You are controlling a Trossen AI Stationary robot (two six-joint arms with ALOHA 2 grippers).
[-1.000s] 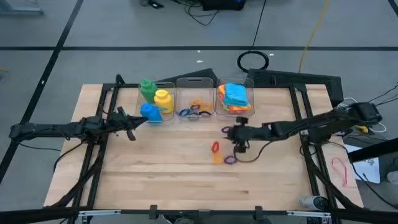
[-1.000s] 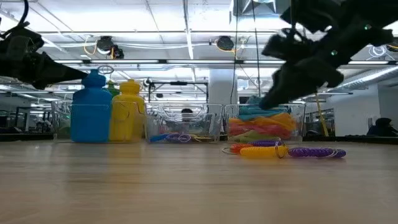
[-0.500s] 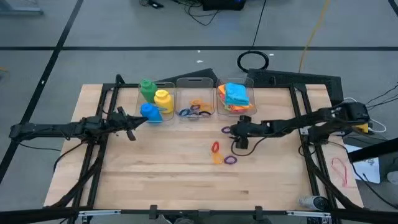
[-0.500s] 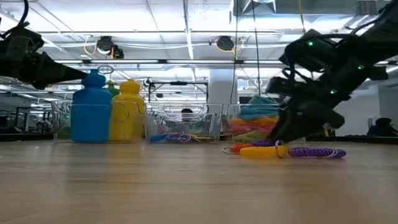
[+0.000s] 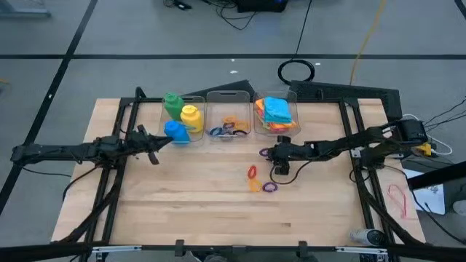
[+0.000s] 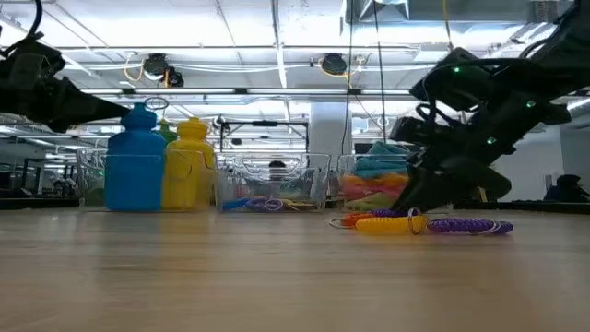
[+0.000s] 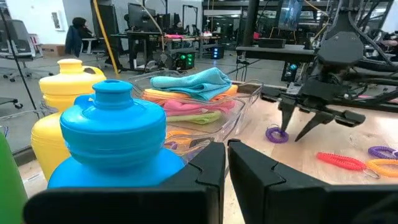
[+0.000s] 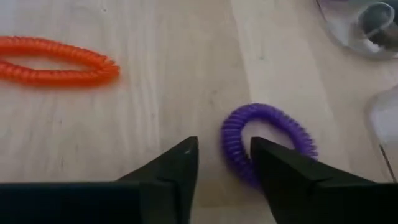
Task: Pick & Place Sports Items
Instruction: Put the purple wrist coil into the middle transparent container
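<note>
On the wooden table, just in front of the clear bin holding the folded cloths, reaching down with the right gripper over a purple ring. Keeping the fingers parted, straddling one side of that ring's coil with a gap showing beside it, not clamping it; ring lying flat on the wood. Nearer the front edge, apart from this gripper, leaving three more rings lying close together: a red-orange one, a yellow-orange one and a second purple one. Along the back of the table, showing three bins in a row: the cloths piled blue on top over orange, pink and green in the right one, several small rings lying in the middle bin, and the green bottle, yellow bottle and blue bottle standing upright at the left bin; not telling whether the blue one is standing inside it or just in front. Off to the left side, hanging the left gripper above the table close to the blue bottle, fingers pressed together and grasping nothing
</note>
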